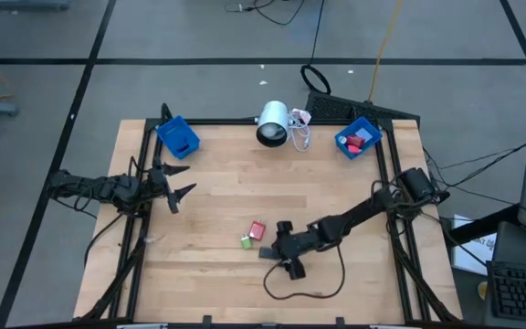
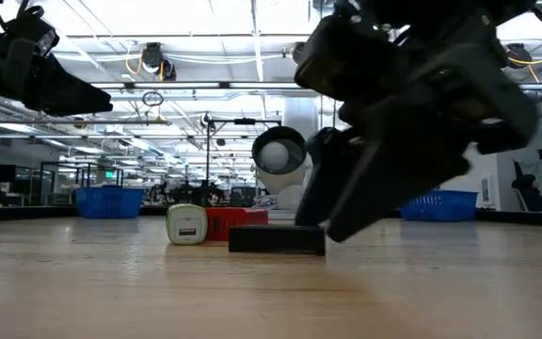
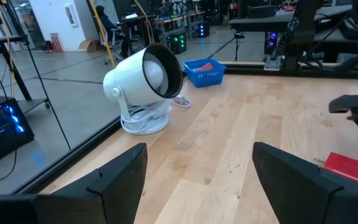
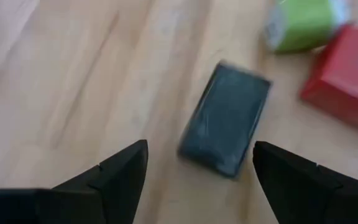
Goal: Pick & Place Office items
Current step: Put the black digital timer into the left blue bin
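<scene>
Left gripper (image 1: pixel 179 184) is parked at the table's left edge, near a blue bin (image 1: pixel 178 136), fingers spread wide, nothing held. Mid-table, green piece (image 1: pixel 246 242) and red piece (image 1: pixel 257 229) are seen side by side; dark grey piece (image 4: pixel 225 119) lies flat just beside them — right gripper (image 1: pixel 284 247) is positioned over it, jaws wide, no contact seen.

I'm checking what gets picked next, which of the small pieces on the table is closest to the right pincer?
The dark grey block, lying flat just ahead of the open right pincer; the green piece and red block sit farther off.
</scene>
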